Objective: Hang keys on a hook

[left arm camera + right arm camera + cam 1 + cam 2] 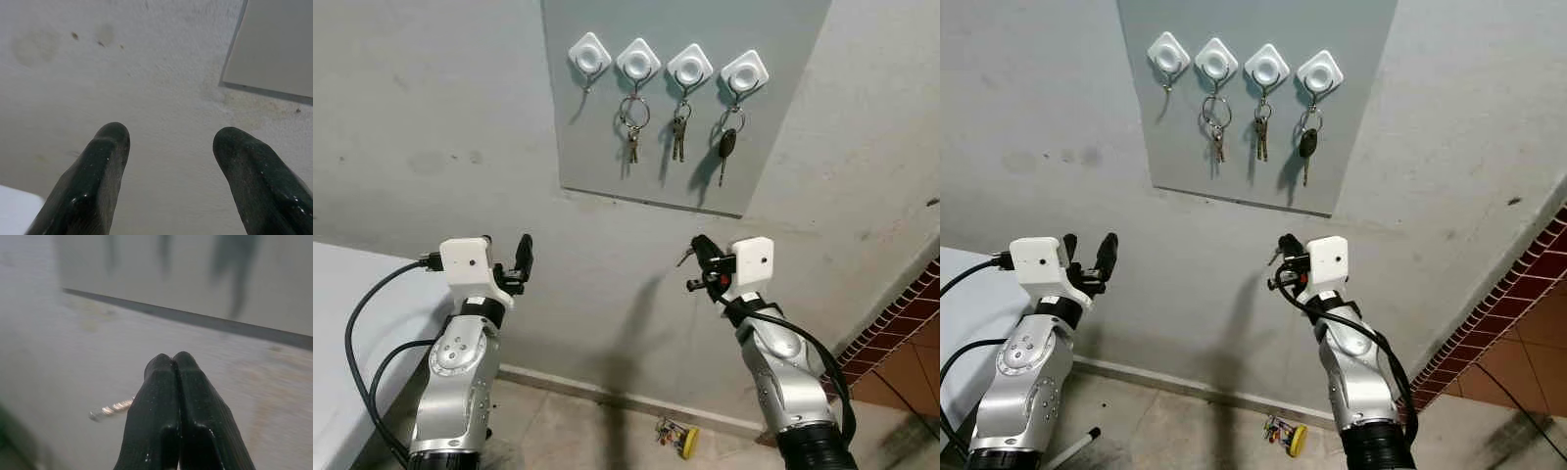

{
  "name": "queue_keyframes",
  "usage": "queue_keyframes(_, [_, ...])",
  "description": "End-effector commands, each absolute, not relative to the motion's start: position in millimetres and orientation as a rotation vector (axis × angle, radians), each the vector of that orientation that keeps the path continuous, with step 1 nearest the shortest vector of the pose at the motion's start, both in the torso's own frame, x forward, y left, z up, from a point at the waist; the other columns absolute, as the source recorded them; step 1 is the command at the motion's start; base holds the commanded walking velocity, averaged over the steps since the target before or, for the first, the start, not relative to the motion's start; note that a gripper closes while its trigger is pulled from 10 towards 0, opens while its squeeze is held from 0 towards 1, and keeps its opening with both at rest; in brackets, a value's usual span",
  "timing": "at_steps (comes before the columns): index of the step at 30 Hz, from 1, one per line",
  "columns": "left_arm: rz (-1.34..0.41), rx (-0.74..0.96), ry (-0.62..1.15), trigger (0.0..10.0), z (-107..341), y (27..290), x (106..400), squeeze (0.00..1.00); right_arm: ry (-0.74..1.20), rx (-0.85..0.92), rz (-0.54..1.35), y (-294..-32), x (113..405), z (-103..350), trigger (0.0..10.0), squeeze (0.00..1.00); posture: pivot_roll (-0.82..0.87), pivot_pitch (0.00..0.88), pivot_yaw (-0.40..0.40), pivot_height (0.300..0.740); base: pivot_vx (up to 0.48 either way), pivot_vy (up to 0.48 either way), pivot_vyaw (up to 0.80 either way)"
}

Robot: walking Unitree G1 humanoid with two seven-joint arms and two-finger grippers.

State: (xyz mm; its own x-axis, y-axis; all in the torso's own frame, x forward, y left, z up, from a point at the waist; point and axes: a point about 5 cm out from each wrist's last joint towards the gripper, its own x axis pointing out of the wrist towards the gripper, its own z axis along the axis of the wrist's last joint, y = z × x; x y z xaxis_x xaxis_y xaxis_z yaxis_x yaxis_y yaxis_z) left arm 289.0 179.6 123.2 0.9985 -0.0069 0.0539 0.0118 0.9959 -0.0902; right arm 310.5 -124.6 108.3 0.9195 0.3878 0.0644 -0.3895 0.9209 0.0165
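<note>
While our right gripper [697, 257] stands raised before the wall, its two black fingers [177, 396] are pressed flat together, and a small silver key [111, 409] sticks out sideways from between them; we see its tip beside the fingers in the right wrist view and a bit of metal at the gripper in the left eye view. Our left gripper [509, 257] is lifted to about the same height, its two fingers [100, 166] spread well apart with nothing between them, pointing at the bare grey plastered wall [431, 117].

Above and between the two grippers hangs a flat grey rectangular panel [783, 117] fixed to the wall. On it we count four white diamond-shaped hooks [637, 62] in one row. Going from our left, the first hook [589, 55] carries nothing; the second holds a large metal ring with one key set [632, 127]; the third holds a small bunch of keys [678, 132]; the fourth holds a black-headed key [727, 147]. That makes three hung sets and one free hook.

We can read no writing or brand on the panel, the hooks or the white wrist camera housings.

Lower down, a small yellow and multicoloured object [677, 437] lies on the floor by the wall's foot, a white surface [342, 323] stands at our left, and red brick tiling [911, 304] shows at our right.
</note>
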Motion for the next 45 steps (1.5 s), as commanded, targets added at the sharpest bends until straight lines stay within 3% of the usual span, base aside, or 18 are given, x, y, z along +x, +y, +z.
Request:
queue_keyframes(1, [-0.015,-0.066,-0.076,10.0,131,179,290,0.0,-0.091,0.03,0.416,-124,312,118,10.0,0.0,-0.07,0.0,-0.011,0.74,0.0,0.0,0.0])
queue_keyframes(7, [-0.171,-0.037,-0.141,10.0,149,157,287,0.0,-0.142,0.012,0.595,-120,318,138,10.0,0.0,-0.07,0.006,-0.016,0.74,0.0,0.0,0.0])
queue_keyframes(16, [-0.253,-0.038,-0.19,10.0,166,146,286,0.0,-0.232,0.036,0.717,-105,331,167,10.0,0.0,-0.07,0.003,-0.014,0.74,0.0,0.0,0.0])
queue_keyframes(29, [-0.269,-0.031,-0.242,10.0,186,143,289,0.0,-0.349,0.064,0.817,-79,353,208,10.0,0.0,-0.05,0.0,-0.026,0.74,0.0,0.0,0.0])
queue_keyframes(45, [-0.275,-0.032,-0.272,10.0,195,140,288,0.0,-0.377,0.126,0.849,-53,368,226,10.0,0.0,-0.02,0.0,-0.045,0.74,0.0,0.0,0.0])
